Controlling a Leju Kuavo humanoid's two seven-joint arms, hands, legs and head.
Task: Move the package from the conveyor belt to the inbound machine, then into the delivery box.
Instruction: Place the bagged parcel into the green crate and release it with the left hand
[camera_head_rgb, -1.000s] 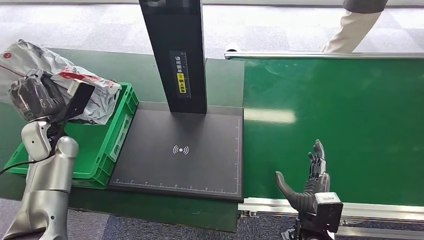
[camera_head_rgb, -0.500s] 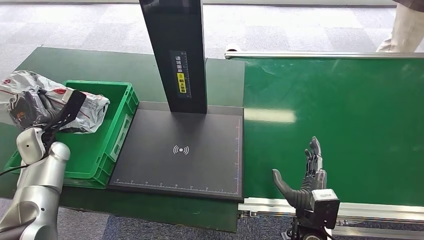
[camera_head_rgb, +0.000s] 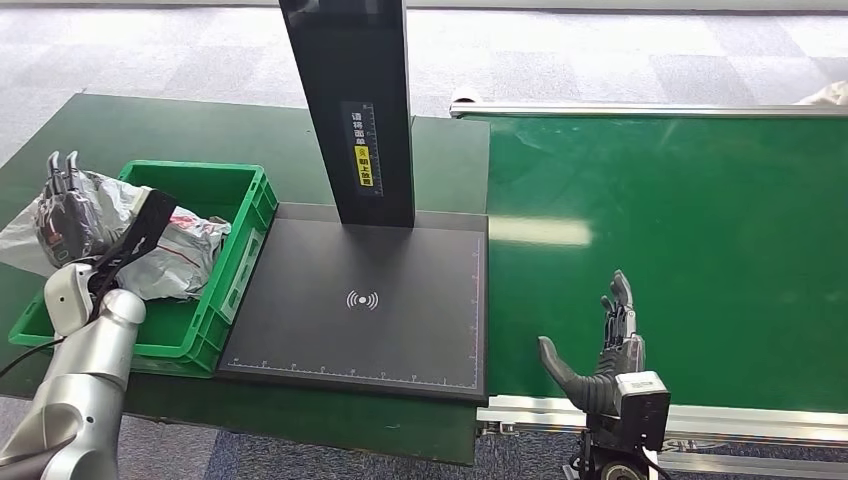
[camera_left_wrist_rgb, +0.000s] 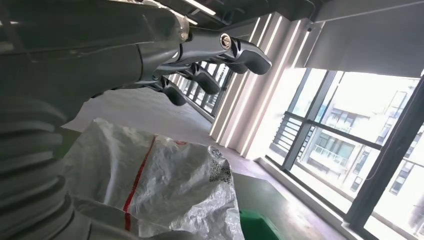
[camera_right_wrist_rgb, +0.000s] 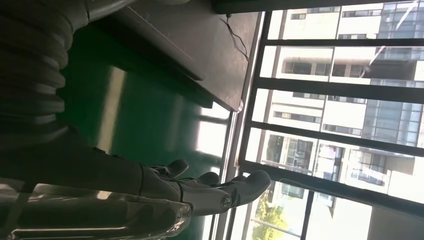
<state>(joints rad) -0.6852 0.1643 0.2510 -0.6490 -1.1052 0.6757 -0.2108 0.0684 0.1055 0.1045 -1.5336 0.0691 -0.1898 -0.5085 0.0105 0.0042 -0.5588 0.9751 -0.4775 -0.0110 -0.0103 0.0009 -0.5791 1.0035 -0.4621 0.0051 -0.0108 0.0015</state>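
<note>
Now the left hand (camera_head_rgb: 62, 205), fingers spread and holding nothing, rests by the package (camera_head_rgb: 175, 255) lying over the green box (camera_head_rgb: 245, 235) edge, right hand (camera_head_rgb: 605, 355) open above the belt (camera_head_rgb: 700, 230); the package could slide out.

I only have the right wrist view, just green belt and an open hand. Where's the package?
Observer: The crinkled white plastic package with a red stripe lies in the green plastic crate, partly spilling over its left rim.
Operator: Is the left hand gripping it?
Observer: No. The left hand is beside it, fingers spread, closed on nothing.
Operator: Where's the right hand?
Observer: The right hand is over the green conveyor belt, at its near edge, right of the black flat scanner plate.
</note>
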